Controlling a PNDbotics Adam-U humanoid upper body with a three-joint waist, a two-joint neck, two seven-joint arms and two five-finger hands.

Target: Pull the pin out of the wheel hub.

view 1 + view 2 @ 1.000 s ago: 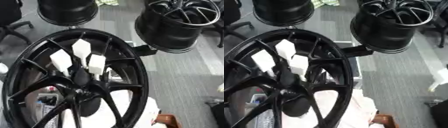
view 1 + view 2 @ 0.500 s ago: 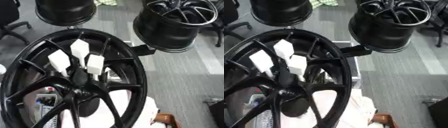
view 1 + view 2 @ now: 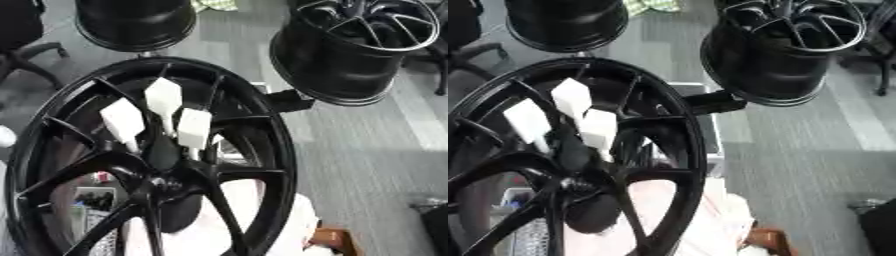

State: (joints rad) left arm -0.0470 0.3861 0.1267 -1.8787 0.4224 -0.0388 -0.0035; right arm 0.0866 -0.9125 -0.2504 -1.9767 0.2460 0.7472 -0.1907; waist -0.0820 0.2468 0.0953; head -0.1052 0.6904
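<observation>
A large black spoked wheel hub [image 3: 262, 150] fills the left and middle of both views, its face turned up toward me. Three white pins with flat, angular heads stand close together just above the hub's centre: one on the left [image 3: 122, 120], one at the top [image 3: 164, 98] and one on the right [image 3: 194, 128]. Their thin lower ends run down into the dark centre [image 3: 162, 175], where the spokes meet. Neither of my hands shows in either view.
Two more black wheels sit above the grey floor behind, one at top left [image 3: 136, 22] and one at top right [image 3: 359, 47]. A black bracket [image 3: 289, 100] juts from the big wheel's right rim. White material [image 3: 223, 225] lies under the spokes, a brown thing [image 3: 332, 240] beside it.
The whole picture has shifted a little, so the camera moved. The wheel and the three white pins stand as they did before.
</observation>
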